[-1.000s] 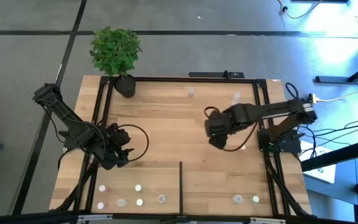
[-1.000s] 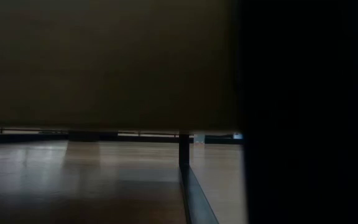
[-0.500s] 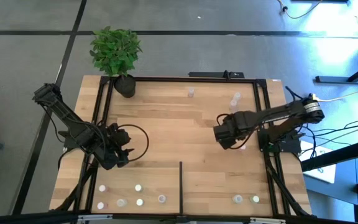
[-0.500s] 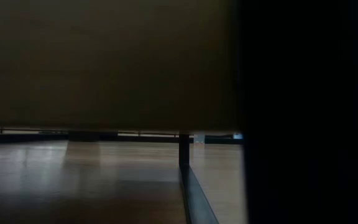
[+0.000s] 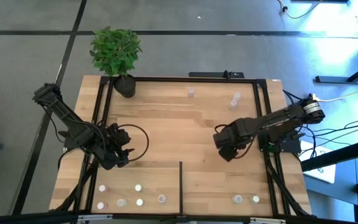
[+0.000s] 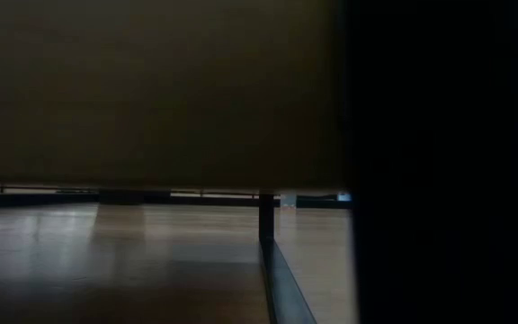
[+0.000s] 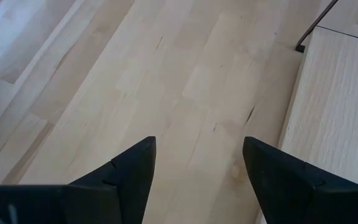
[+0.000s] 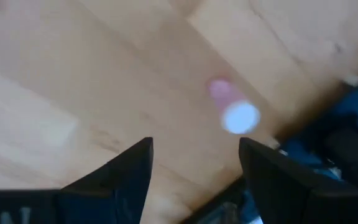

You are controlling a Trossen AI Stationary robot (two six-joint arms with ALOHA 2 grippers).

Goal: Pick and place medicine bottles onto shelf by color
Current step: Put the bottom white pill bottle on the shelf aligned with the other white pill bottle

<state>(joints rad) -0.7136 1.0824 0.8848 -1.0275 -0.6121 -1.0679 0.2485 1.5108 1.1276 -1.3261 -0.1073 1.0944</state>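
My right gripper (image 5: 230, 148) hangs open, fingers down, over the wood panel's right side. In its wrist view (image 8: 194, 158) one medicine bottle (image 8: 236, 113), white-topped and pinkish below, stands on the wood just beyond the fingertips, untouched. Three more bottles (image 5: 191, 93) (image 5: 235, 99) stand near the far rail. Several bottles (image 5: 138, 187) stand on the shelf (image 5: 204, 186) left of its black divider bar (image 5: 180, 183), and two (image 5: 237, 199) (image 5: 255, 199) stand right of it. My left gripper (image 5: 120, 153) waits open at the left over bare boards (image 7: 199, 155).
A potted plant (image 5: 118, 56) stands at the far left corner. Black rails (image 5: 258, 106) edge the panel, and cables and the right arm's base (image 5: 284, 140) lie past the right rail. A dark mass blocks most of the low view, where the divider bar (image 6: 265, 216) still shows.
My right gripper has come down and gone toward the table's right and near edges, rolling at the wrist as it went; its fingers have stayed open. The left arm and the bottles have kept still.
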